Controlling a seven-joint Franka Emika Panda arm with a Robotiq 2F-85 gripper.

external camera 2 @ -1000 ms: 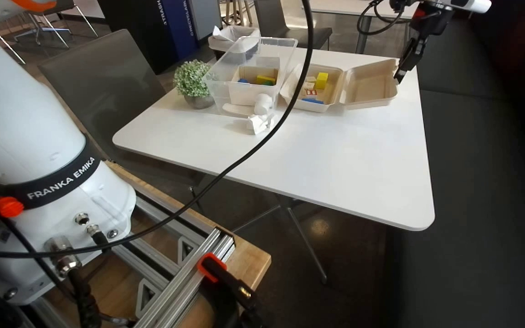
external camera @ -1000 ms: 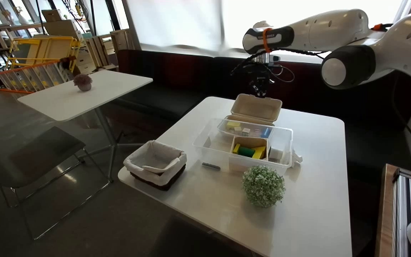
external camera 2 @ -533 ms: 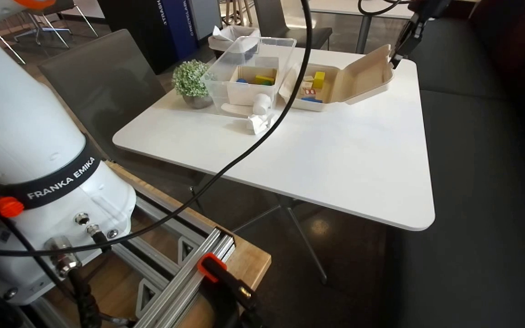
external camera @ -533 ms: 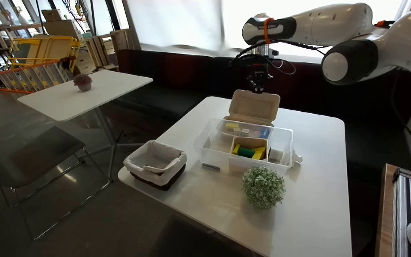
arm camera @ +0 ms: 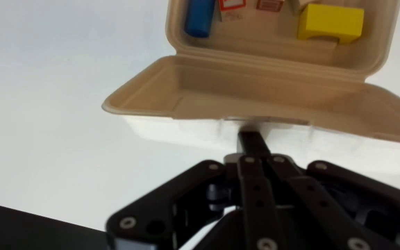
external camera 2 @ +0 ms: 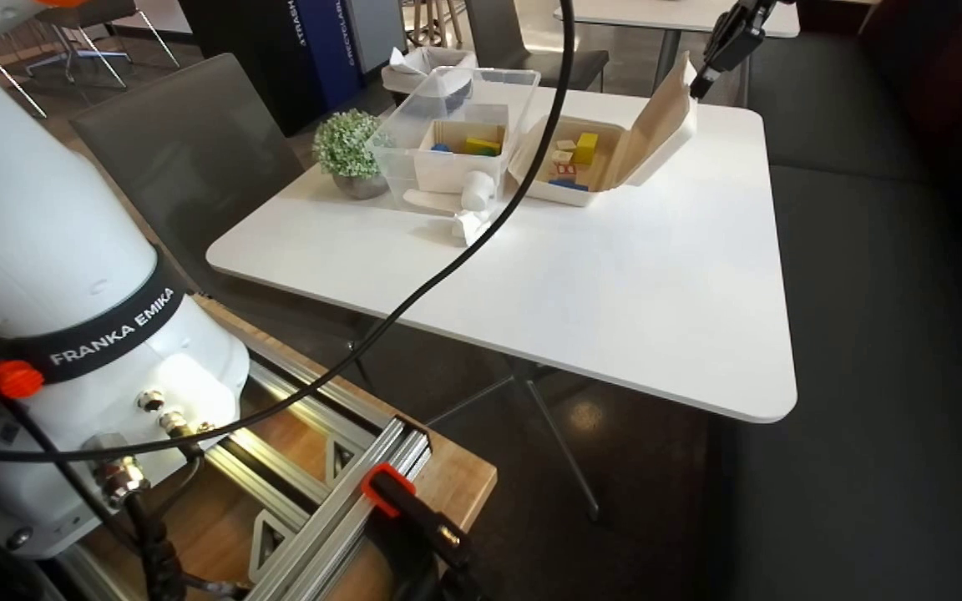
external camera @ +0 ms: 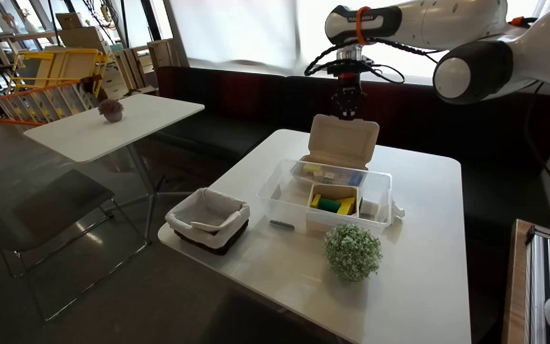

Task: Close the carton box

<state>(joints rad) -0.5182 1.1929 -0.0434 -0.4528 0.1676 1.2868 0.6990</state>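
Observation:
The carton box is beige, and its base (external camera 2: 562, 194) lies on the white table with yellow, blue and white-red blocks inside. Its hinged lid (external camera: 342, 142) stands up, tilted back from the base, in both exterior views (external camera 2: 656, 133). In the wrist view the lid's hollow inner side (arm camera: 255, 95) faces the base (arm camera: 276, 47). My gripper (arm camera: 250, 133) is shut with its fingers together and nothing between them. Its tips rest against the outer side of the lid near the top edge, also in both exterior views (external camera: 346, 116) (external camera 2: 702, 85). Part of the base is behind a clear bin.
A clear plastic bin (external camera: 275, 200) with a small open box (external camera: 334, 190) of yellow and green blocks stands beside the carton. A green plant ball (external camera: 353, 252), a white-lined basket (external camera: 208, 215), a grey marker (external camera: 282, 224) and crumpled tissue (external camera 2: 471, 225) are also on the table.
The lid has swung up from leaning far back to a much steeper angle. My shut gripper has moved up and toward the base, staying against the lid's outer edge.

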